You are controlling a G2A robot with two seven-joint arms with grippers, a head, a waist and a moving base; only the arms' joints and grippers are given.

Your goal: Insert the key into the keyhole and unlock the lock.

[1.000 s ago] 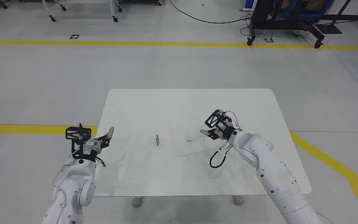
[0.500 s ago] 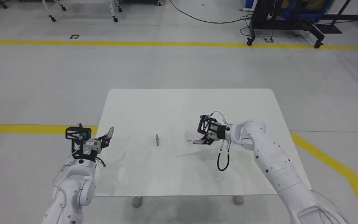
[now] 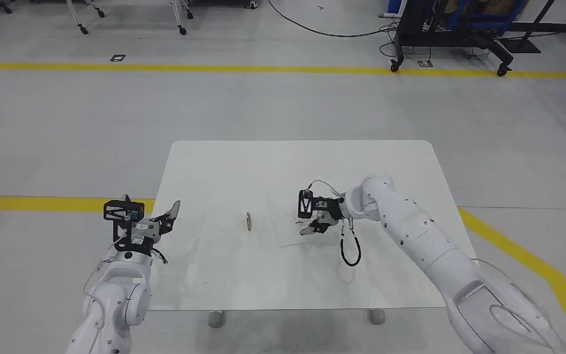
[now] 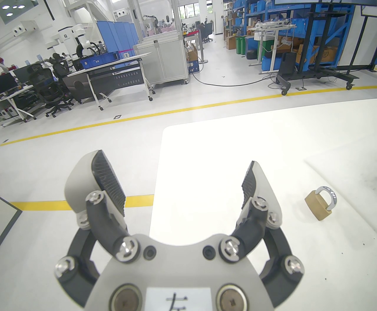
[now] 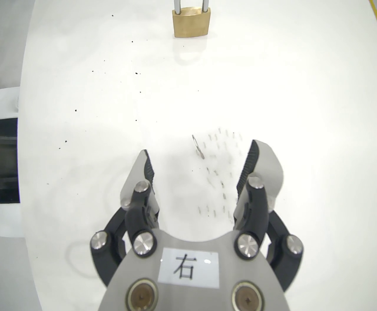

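I have the right gripper (image 5: pixel 199 153) low over the middle of the desk (image 3: pixel 265 168), its jaws released, and the small key (image 5: pixel 198 146) lies on the desk between their tips. The brass lock (image 5: pixel 191 25) sits farther on, well apart from the key. The left gripper (image 4: pixel 176 162) hangs at the desk's left edge, jaws released too.

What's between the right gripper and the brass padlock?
Right wrist view: a thin silver metal piece, likely the key, lies just ahead of the right gripper's open fingers; beyond it, bare white table up to the brass padlock.
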